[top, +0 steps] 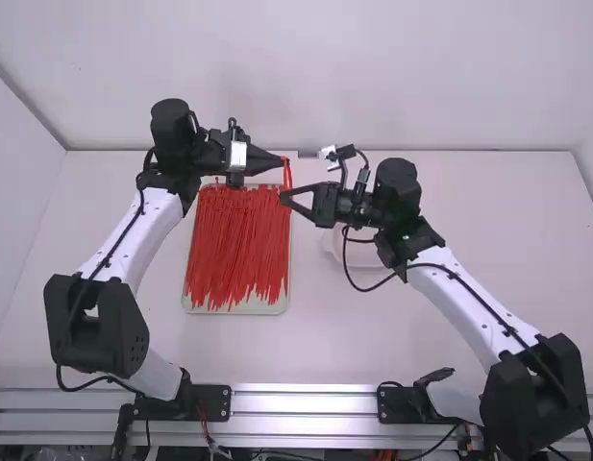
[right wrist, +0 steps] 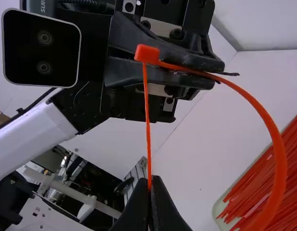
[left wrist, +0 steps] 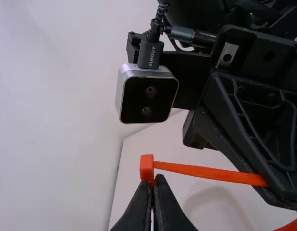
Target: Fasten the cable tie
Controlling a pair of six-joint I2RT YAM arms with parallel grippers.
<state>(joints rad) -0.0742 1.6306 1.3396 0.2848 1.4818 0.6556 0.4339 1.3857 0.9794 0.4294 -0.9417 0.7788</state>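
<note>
One red cable tie [right wrist: 147,120] is held in the air between both grippers, above the far end of the tie pile. My left gripper [top: 280,165] is shut just behind the tie's square head [left wrist: 147,165]. In the left wrist view the strap [left wrist: 206,172] runs from the head across to the right gripper's body. My right gripper [right wrist: 149,182] is shut on the thin tail, which runs straight to the head [right wrist: 147,52]. The rest of the strap bends in a wide loop [right wrist: 278,144]. Whether the tail tip has entered the head I cannot tell.
A pale board [top: 282,309] carrying a thick pile of many red cable ties [top: 238,245] lies on the white table, below the left gripper. A small white object [top: 333,246] sits under the right arm. Walls close the table at the back and left.
</note>
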